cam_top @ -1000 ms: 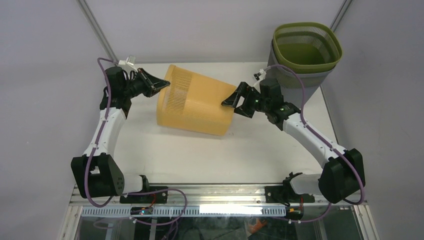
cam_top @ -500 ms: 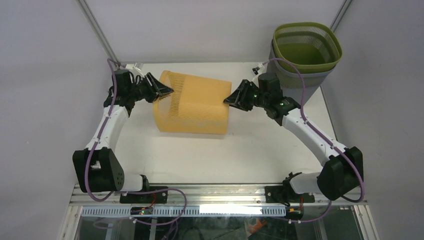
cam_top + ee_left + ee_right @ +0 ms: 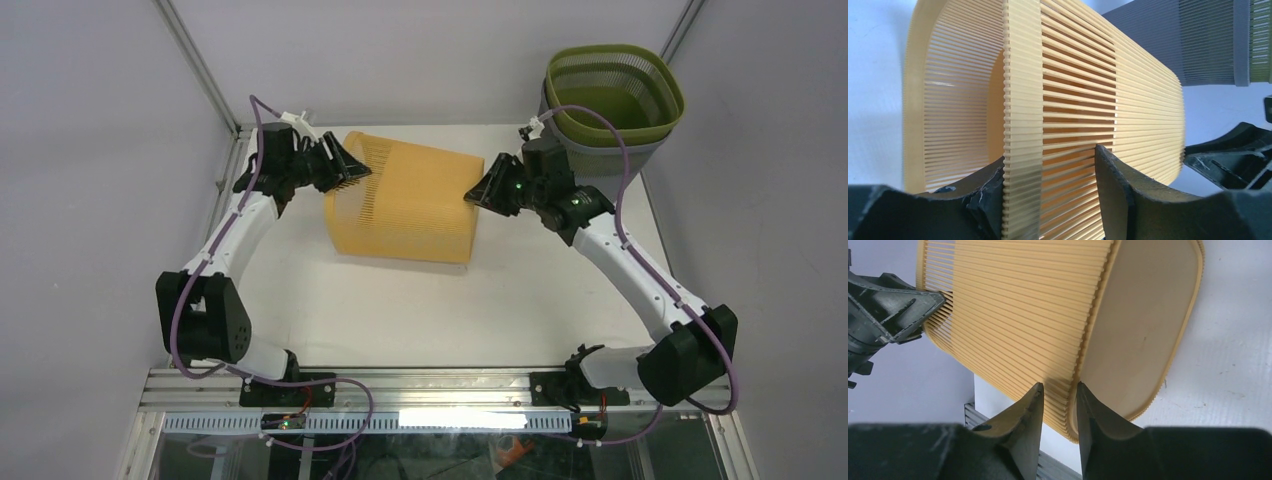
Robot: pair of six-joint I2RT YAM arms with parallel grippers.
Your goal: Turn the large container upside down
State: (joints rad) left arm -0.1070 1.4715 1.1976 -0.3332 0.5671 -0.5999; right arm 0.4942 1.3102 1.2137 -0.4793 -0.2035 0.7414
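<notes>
The large container [image 3: 405, 205] is a yellow slatted bin lying on its side on the white table [image 3: 400, 300], mouth to the left and solid base [image 3: 1143, 325] to the right. My left gripper [image 3: 352, 165] is open and straddles the mouth's rim band [image 3: 1020, 100]: one finger [image 3: 985, 192] lies against the band inside the mouth, the other [image 3: 1108, 180] stands off the slatted wall outside. My right gripper [image 3: 475, 195] is shut on the bin's bottom edge [image 3: 1058, 390], one finger on the slats and one on the base.
A green slatted basket [image 3: 615, 100] nested in a grey one [image 3: 600, 160] stands at the back right corner, just behind my right arm. The grey basket [image 3: 1208, 45] shows behind the yellow bin in the left wrist view. Metal frame posts run along the back.
The bin has shifted right and toward the back, levelling on its side. My left gripper has opened off the rim. My right gripper has closed onto the bottom edge.
</notes>
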